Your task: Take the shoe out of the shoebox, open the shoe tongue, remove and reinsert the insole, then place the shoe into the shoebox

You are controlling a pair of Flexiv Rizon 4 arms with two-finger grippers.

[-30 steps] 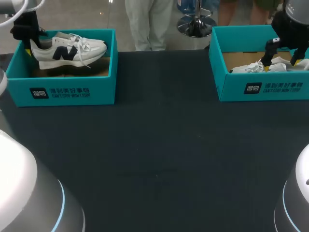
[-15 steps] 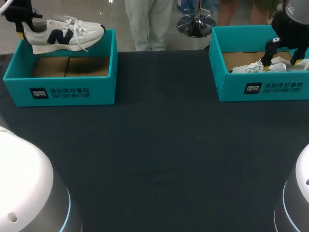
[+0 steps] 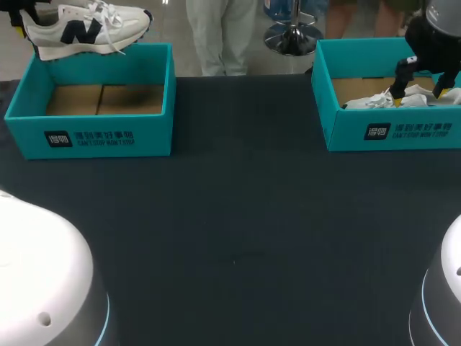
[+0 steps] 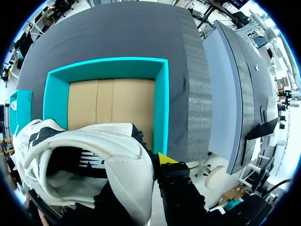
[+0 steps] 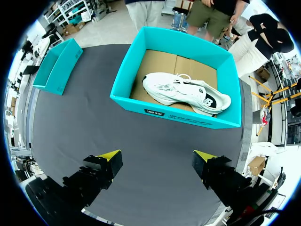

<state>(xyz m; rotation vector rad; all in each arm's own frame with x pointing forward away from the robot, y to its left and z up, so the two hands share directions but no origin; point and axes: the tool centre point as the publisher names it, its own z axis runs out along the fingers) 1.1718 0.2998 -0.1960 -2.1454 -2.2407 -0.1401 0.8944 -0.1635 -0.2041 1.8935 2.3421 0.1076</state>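
The head view's upper left corner is cutting off the left gripper (image 3: 26,17), so only a dark patch is showing at the heel of the lifted shoe (image 3: 86,29). In the left wrist view that shoe's heel is covering one finger (only one yellow fingertip (image 4: 165,158) is peeking out beside it), and the black rim is clipping one side of it. The shoe is also hiding the near wall of the left shoebox (image 4: 162,103). The head view's right edge is slicing through the right shoebox (image 3: 389,130), whose front wall is concealing most of the boxed shoe (image 3: 371,101), while the right gripper (image 3: 416,94) is blocking part of it
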